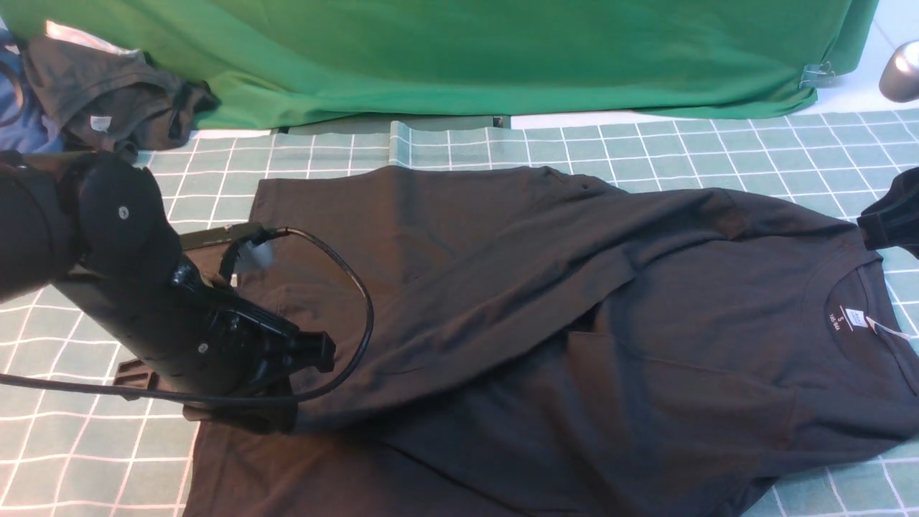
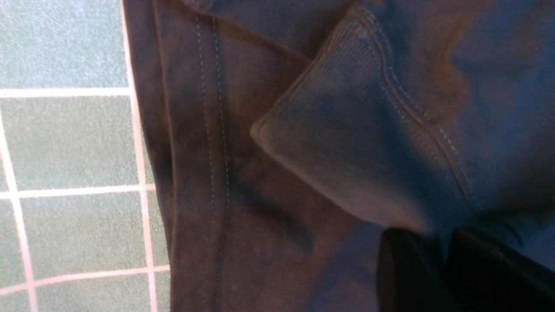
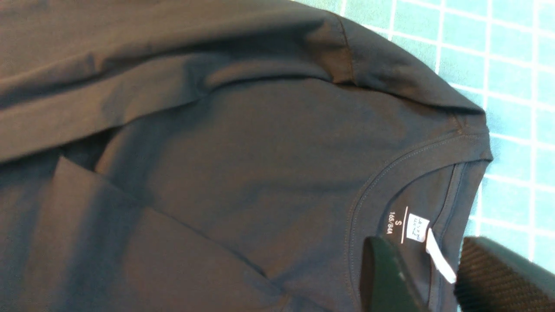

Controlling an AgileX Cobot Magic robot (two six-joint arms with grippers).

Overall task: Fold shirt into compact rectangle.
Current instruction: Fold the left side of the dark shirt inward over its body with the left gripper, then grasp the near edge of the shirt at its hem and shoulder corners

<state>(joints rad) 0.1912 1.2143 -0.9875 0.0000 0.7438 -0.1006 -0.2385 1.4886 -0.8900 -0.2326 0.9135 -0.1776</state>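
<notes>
A black long-sleeved shirt [image 1: 646,402] lies flat on a green checked tablecloth [image 1: 646,143], collar toward my right, hem toward my left. One sleeve [image 1: 502,287] lies folded slantwise across the body, its cuff [image 2: 347,143] resting near the hem. My left gripper [image 2: 442,236] sits low at that cuff, jaws a little apart. It seems to grip nothing, though the close view is dim. My right gripper [image 3: 422,249] hovers parted and empty over the neck label [image 3: 418,226]. I judge sleeve-folding is the step in hand. Folding the body next calls for both grippers pinching matching edges.
</notes>
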